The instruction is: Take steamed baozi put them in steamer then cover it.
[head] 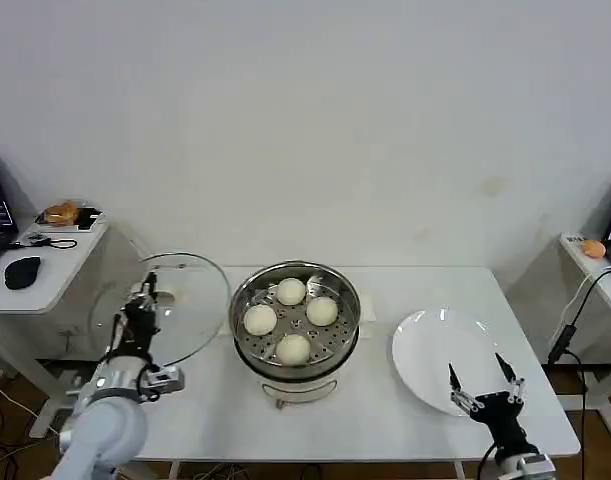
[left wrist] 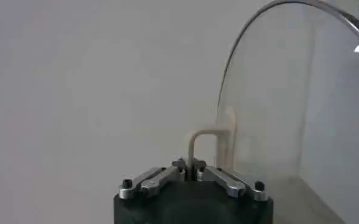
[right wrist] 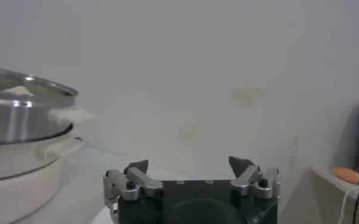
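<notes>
Here left end effector (head: 145,293) grips cover (head: 180,300).

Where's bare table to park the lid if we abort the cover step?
Bare strips: front edge of the table between steamer and plate, and the back edge behind both. Left side is crowded: left claw holds the lid upright there. Right claw, open, hovers over the plate's front rim.

Overhead head view, 2 low wrist views

Steamer (head: 295,315) top open w/ baozi (head: 291,292); cover (head: 170,305) held beside.
</notes>
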Motion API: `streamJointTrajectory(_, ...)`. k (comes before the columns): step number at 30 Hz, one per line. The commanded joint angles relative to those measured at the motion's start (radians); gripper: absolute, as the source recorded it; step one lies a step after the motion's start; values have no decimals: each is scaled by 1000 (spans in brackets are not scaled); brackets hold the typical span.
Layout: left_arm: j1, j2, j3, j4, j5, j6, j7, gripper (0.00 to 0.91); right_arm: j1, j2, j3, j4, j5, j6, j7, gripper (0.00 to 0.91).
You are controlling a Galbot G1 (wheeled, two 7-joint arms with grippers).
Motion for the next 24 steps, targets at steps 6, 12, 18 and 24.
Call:
streamJointTrajectory(6, -268, -117, 368, 26, 99, 126, 121, 0, 23, 53, -50, -11, -84, 1, 2, 907)
streamJointTrajectory(12, -294, -200, 422, 65, 159, 126, 145, 0, 30, 87, -64, -24, -116, 10, 4, 907)
streamJointTrajectory(18, -313, -255, 444, 102, 190, 124, 154, 0, 36, 115, -77, -48, -144, 21, 7, 907)
streamJointTrajectory(24, -329, -296, 458, 145, 213, 118, 155, 0, 40, 133, -88, -53, -164, 25, 8, 907)
